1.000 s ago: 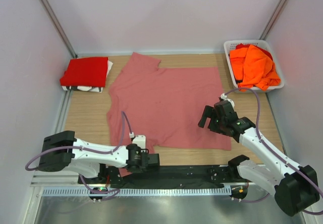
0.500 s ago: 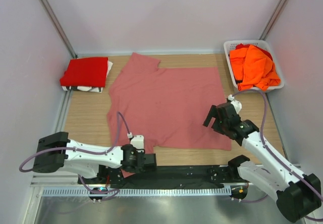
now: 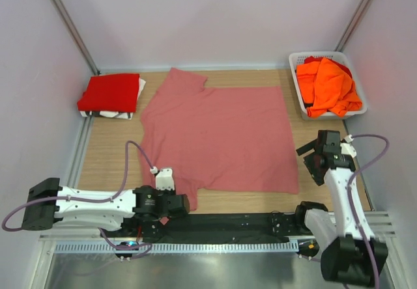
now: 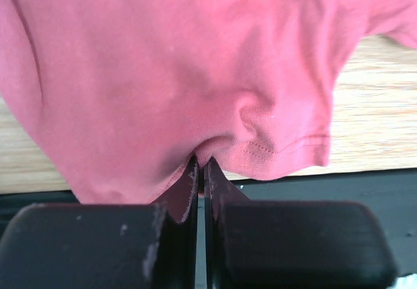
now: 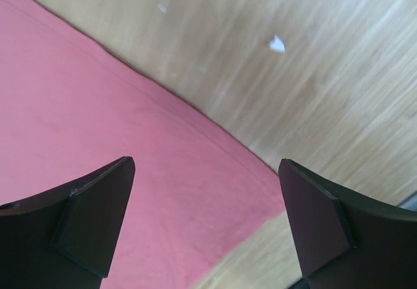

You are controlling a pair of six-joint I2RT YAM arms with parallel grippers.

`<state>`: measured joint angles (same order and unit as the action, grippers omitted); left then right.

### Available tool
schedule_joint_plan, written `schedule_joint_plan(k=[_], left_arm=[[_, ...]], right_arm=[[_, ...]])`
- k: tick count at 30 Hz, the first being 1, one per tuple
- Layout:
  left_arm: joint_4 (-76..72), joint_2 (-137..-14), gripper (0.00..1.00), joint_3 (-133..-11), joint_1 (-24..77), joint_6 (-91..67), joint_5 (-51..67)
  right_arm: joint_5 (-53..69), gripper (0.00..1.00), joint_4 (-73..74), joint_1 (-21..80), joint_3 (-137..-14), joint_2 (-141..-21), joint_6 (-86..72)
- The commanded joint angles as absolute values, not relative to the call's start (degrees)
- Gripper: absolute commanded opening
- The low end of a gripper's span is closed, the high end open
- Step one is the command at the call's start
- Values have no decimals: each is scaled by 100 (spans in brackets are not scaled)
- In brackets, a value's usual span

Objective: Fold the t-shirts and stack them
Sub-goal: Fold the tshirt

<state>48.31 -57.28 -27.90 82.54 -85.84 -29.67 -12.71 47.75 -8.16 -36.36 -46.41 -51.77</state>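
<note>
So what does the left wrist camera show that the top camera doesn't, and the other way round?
Only the left wrist view shows the left pincer shut on a pinched fold at the edge of the pink t-shirt, with its hem stitching visible. Only the top view shows the folded red t-shirt, the orange t-shirts in the white basket, and the right pincer near the pink t-shirt's right edge. Both show the pink t-shirt lying on the wooden table.
</note>
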Motion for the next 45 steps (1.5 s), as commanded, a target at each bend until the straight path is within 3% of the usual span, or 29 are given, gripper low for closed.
schedule_joint_plan(k=[1, 6, 12, 21, 23, 26, 27, 30, 39, 45], left_arm=[[4588, -5450, 0, -2707, 8227, -8438, -3498], [4448, -5256, 0, -2619, 8200, -8332, -3577], [4193, -5177, 0, -2470, 8095, -8227, -3533], [4123, -5212, 0, -2487, 7849, -8007, -3445], [4096, -5290, 0, -2505, 7805, -7972, -3384], [4104, -5387, 0, -2540, 7787, -7972, -3331], [4131, -5405, 0, -2549, 7787, -7972, -3331], [4227, -5449, 0, -2654, 7770, -7954, -3340], [5272, -5204, 0, -3190, 7752, -7981, -3401], [5941, -4931, 0, -3770, 7647, -7674, -3533]], right_arm=[[-114, 98, 4965, -976, -3525, -5282, -4816], [156, 100, 5010, -976, -3033, -4808, -4957], [738, 83, 4650, -976, -2338, -5273, -4957], [466, 80, 4518, -984, -2523, -5414, -4773], [448, 73, 4465, -984, -2522, -5405, -4773], [343, 54, 4465, -984, -2566, -5300, -4729], [308, 42, 4482, -984, -2584, -5256, -4711], [246, 25, 4535, -984, -2637, -5151, -4614], [439, 1, 4685, -984, -2689, -4677, -4377], [694, 1, 4527, -984, -2716, -4526, -4184]])
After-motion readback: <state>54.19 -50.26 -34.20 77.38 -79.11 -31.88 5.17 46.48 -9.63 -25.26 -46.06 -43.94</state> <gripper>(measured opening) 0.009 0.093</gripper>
